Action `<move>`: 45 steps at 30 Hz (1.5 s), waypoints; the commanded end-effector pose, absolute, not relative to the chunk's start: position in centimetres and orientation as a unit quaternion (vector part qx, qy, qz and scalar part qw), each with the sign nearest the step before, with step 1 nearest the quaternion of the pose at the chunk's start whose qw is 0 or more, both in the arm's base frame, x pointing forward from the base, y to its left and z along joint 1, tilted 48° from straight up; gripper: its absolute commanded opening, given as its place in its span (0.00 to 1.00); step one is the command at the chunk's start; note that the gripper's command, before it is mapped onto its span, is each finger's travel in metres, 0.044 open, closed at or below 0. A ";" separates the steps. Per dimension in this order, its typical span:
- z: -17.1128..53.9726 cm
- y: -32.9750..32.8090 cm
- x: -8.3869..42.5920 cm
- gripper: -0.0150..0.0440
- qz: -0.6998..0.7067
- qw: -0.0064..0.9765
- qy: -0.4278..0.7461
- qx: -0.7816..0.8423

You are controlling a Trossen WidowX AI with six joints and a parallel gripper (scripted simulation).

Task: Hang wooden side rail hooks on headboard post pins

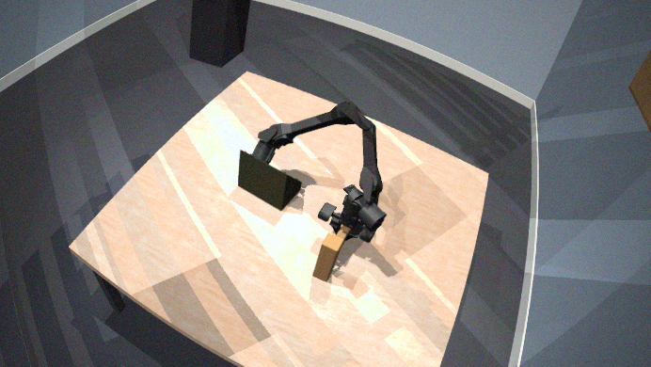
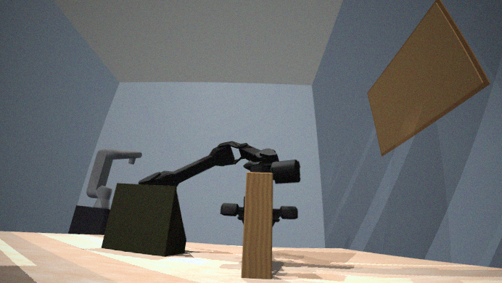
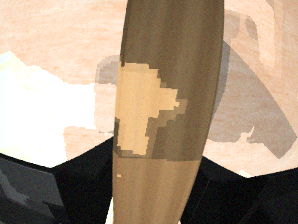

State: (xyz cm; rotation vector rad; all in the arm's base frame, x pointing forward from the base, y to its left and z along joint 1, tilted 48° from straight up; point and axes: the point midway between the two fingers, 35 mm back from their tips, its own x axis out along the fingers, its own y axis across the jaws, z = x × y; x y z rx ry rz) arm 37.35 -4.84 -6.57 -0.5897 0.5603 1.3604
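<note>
One arm [image 1: 370, 151] [image 2: 196, 168], one hand [image 1: 346, 229] [image 2: 259, 214] [image 3: 145, 143], one rail, one post, all over one table [image 1: 188, 212] [image 2: 210, 265] [image 3: 55, 30]. Hand is closed on the wooden side rail [image 1: 344, 231] [image 3: 167, 100], two dark fingers, one per side. Rail is one light brown bar, running between the fingers and up through the wrist view. Headboard post [image 1: 327, 256] [image 2: 257, 225]: one, wooden, upright on the table, rail's visible end right at its back in the top view; cannot tell if they touch. In the exterior view the post covers the rail, with two dark finger parts [image 2: 229, 209] sticking out, one left and one right of it in the frame. Hooks, pins and slot hidden, so no count and cannot tell if seated. Far end's contact with the table: cannot tell. One dark wedge-sided block [image 1: 261, 181] [image 2: 139, 218] on the table, well apart from the post, arm reaching out from behind it. Background: one grey bent arm [image 2: 99, 174] on one dark pedestal [image 2: 87, 219], one tilted brown panel [image 2: 424, 80] high at frame right. One table leg [image 1: 109, 292] visible, top view.
</note>
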 end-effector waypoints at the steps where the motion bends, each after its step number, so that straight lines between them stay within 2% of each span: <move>1: -6.5 -5.6 37.4 0.25 0.605 0.706 0.253 -0.266; 45: -6.8 -5.9 37.4 0.25 0.605 0.706 0.253 -0.266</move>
